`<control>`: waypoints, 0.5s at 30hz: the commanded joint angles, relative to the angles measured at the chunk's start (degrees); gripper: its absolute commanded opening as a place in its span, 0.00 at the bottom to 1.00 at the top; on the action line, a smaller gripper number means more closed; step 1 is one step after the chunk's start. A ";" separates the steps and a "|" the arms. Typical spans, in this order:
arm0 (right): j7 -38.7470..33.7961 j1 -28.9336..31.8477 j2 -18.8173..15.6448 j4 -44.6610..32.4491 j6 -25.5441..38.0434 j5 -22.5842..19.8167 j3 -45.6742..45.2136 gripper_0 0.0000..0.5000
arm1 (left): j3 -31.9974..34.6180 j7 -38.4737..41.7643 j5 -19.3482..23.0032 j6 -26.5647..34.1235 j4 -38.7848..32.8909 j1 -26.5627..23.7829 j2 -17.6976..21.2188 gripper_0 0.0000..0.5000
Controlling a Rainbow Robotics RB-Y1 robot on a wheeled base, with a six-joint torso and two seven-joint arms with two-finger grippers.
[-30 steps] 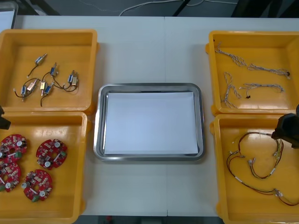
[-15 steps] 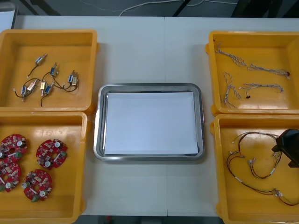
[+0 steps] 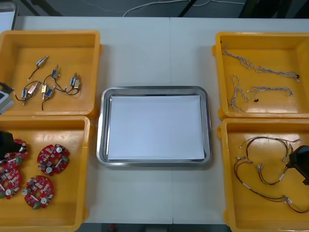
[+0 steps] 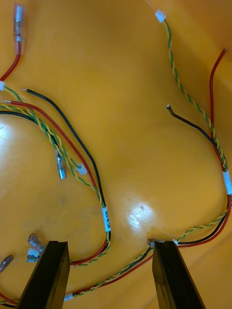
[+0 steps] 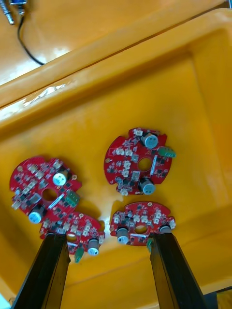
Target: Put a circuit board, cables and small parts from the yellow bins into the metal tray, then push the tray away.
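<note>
Four circuit boards [image 5: 139, 161] under left gripper [image 5: 110, 270], jaws apart; right gripper [image 4: 111, 277] over cables [image 4: 105, 219], jaws apart; four yellow bins [image 3: 48, 116], one tray [image 3: 154, 89].

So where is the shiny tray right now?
In the front view, the metal tray sits flat at the middle of the table, between the yellow bins on the left side and those on the right.

On my feed I see a light table [image 3: 145, 58] with a thin seam [image 3: 170, 53] running away from me down its middle. Beyond its far edge lies dark floor [image 3: 63, 7], crossed by a white cable [image 3: 140, 6]. A pale flat object [image 3: 6, 17] sits at the far left corner.
</note>
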 commanded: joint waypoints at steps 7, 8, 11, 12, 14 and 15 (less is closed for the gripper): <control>2.08 1.76 5.37 -1.45 -0.37 2.65 -0.87 1.00 | 0.41 -13.89 1.02 0.86 5.72 -2.49 -3.84 1.00; 2.34 1.76 5.72 -1.45 -0.37 2.91 -0.87 1.00 | 1.11 -14.51 1.20 0.86 5.37 -1.61 -4.19 1.00; 3.05 1.85 6.51 -1.28 -0.37 3.53 -0.61 1.00 | 3.22 -14.86 1.81 0.60 3.17 1.38 -4.89 1.00; 3.31 1.85 6.69 -1.19 -0.55 3.97 -0.26 1.00 | 3.84 -14.68 2.08 -0.28 2.03 3.05 -5.15 1.00; 3.49 1.85 6.69 -0.93 -1.16 4.41 0.36 1.00 | 4.37 -14.68 2.25 -1.33 1.50 4.46 -5.15 1.00; 3.66 1.85 6.69 -0.31 -2.48 5.46 1.59 1.00 | 4.72 -14.77 2.43 -3.36 0.62 7.00 -5.15 1.00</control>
